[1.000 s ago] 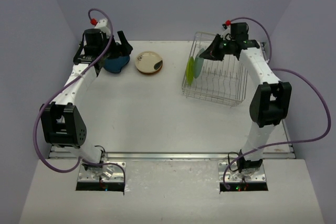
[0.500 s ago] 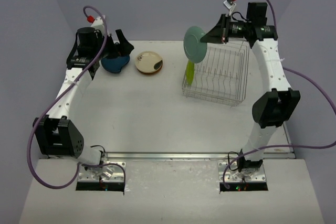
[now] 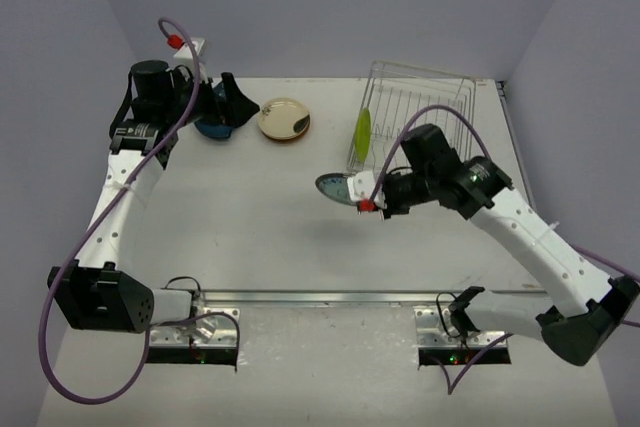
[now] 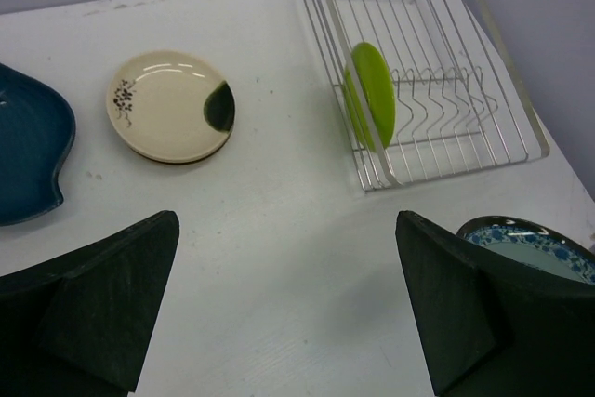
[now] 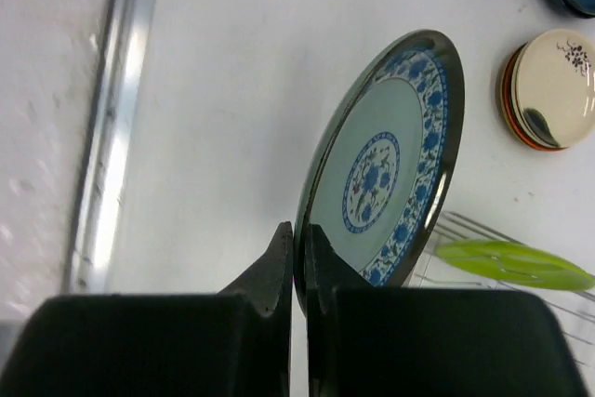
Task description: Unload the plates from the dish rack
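The silver wire dish rack (image 3: 430, 97) stands at the back right, with one lime green plate (image 3: 362, 130) upright at its left end. My right gripper (image 3: 366, 197) is shut on the rim of a pale plate with a blue flower pattern (image 3: 337, 187), held high over the table, left of and in front of the rack. The right wrist view shows the fingers pinching that plate's edge (image 5: 386, 165). My left gripper (image 3: 222, 107) is open and empty above the dark blue teardrop plate (image 3: 213, 128). A cream plate (image 3: 284, 118) tops a small stack beside it.
In the left wrist view the cream plate (image 4: 167, 107), the blue teardrop plate (image 4: 28, 155), the rack (image 4: 437, 53) and the lime plate (image 4: 372, 95) all show. The cell's walls close in the back and sides.
My right arm lifted the patterned plate out of the rack, then swung it forward to the table's middle. My left arm drew back slightly, still open.
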Robot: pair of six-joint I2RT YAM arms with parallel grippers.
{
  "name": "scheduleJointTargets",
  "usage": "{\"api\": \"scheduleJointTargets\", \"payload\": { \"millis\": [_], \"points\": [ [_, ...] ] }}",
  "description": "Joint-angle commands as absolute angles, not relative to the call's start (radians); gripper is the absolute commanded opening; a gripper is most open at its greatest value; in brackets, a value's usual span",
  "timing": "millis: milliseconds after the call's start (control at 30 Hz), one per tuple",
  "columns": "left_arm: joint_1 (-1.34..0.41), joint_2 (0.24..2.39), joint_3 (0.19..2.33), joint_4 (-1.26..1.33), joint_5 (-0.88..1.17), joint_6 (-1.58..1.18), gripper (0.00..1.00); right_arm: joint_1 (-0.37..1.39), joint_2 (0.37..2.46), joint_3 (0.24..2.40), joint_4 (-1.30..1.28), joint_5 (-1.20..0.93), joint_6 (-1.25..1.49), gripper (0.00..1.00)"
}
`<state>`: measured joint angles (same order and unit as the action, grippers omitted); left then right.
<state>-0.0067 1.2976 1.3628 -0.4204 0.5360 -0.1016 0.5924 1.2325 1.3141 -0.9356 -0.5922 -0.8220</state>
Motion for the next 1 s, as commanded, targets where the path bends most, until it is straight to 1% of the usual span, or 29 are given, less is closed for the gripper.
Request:
{"api": "scheduleJointTargets", "payload": {
  "millis": [0,67,167,233,333,367,533,567,633,767,833,867,967],
  "points": [
    [-0.004,1.261,1.296,-0.462,0.684,-0.02,1.0,0.711,1.036,0.981,-0.604,-0.186,-1.365,0.0],
    [-0.006,1.264,1.263,-0.474,0.731,-0.005,1.0,0.753,0.967,0.848,-0.422,-0.132,-1.497,0.0],
    [-0.064,1.279,1.228,-0.534,0.747,0.09,1.0,0.801,0.904,0.684,-0.257,-0.093,-1.643,0.0],
    [-0.11,1.285,1.197,-0.569,0.721,0.133,0.99,0.816,0.888,0.627,-0.135,-0.087,-1.692,0.0],
    [-0.221,1.289,1.158,-0.576,0.69,0.146,0.97,0.825,0.875,0.547,-0.028,-0.094,-1.755,0.0],
    [-0.247,1.292,1.139,-0.575,0.693,0.145,0.95,0.832,0.877,0.537,-0.006,-0.091,-1.763,0.0],
    [-0.315,1.334,1.12,-0.56,0.736,0.12,0.74,0.866,0.89,0.531,0.021,-0.08,-1.756,0.0],
    [-0.321,1.343,1.12,-0.56,0.739,0.119,0.73,0.873,0.891,0.533,0.022,-0.082,-1.756,0.0],
    [-0.344,1.364,1.123,-0.558,0.736,0.118,0.67,0.889,0.893,0.537,0.026,-0.094,-1.753,0.0],
    [-0.405,1.392,1.126,-0.548,0.702,0.122,0.65,0.906,0.89,0.53,0.034,-0.12,-1.756,0.0],
    [-0.424,1.402,1.125,-0.533,0.698,0.114,0.56,0.916,0.891,0.525,0.041,-0.123,-1.753,0.0],
    [-0.429,1.406,1.124,-0.525,0.695,0.108,0.5,0.919,0.891,0.522,0.043,-0.125,-1.751,0.0],
    [-0.428,1.412,1.118,-0.496,0.672,0.081,0.22,0.921,0.891,0.514,0.05,-0.129,-1.746,0.0]
  ]
}}
